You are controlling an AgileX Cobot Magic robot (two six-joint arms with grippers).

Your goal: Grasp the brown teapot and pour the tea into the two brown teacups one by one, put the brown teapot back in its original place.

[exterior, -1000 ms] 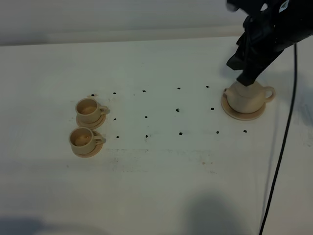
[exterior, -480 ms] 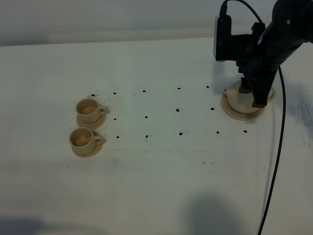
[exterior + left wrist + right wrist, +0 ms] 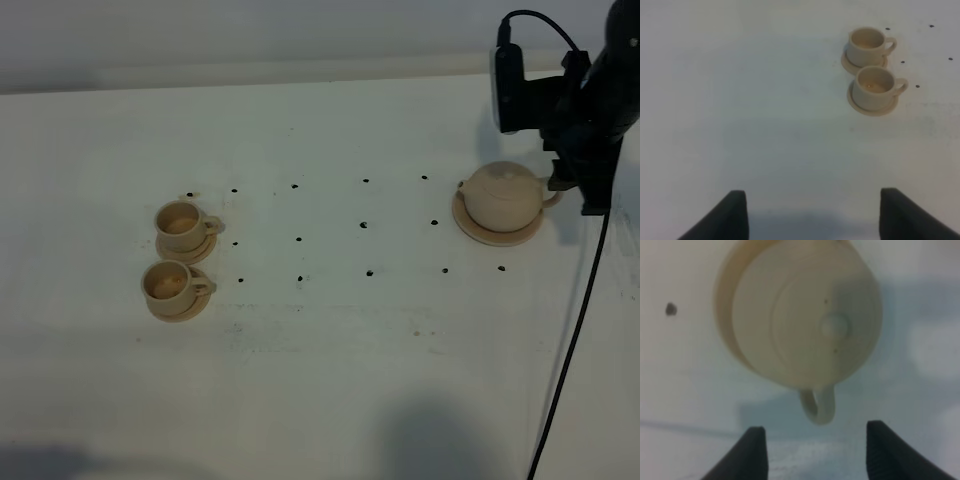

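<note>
The right claw (image 3: pixel 816 447) has swung off the teapot (image 3: pixel 503 196) to its right, jaws apart just beyond the loop handle (image 3: pixel 818 407). The teapot, half hidden a moment ago, now shows whole on its disc (image 3: pixel 497 237).

Squat beige teapot (image 3: pixel 503 196), lidded, upright on round disc (image 3: pixel 497 238) at three o'clock; far teacup (image 3: pixel 180 224) and near teacup (image 3: pixel 167 284) at nine o'clock.

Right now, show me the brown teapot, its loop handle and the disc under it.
brown teapot (image 3: pixel 503 197): exterior high view, on the side of the body.
loop handle (image 3: pixel 818 418): right wrist view, on the outer bend of the loop.
disc (image 3: pixel 497 239): exterior high view, on its front rim.
</note>
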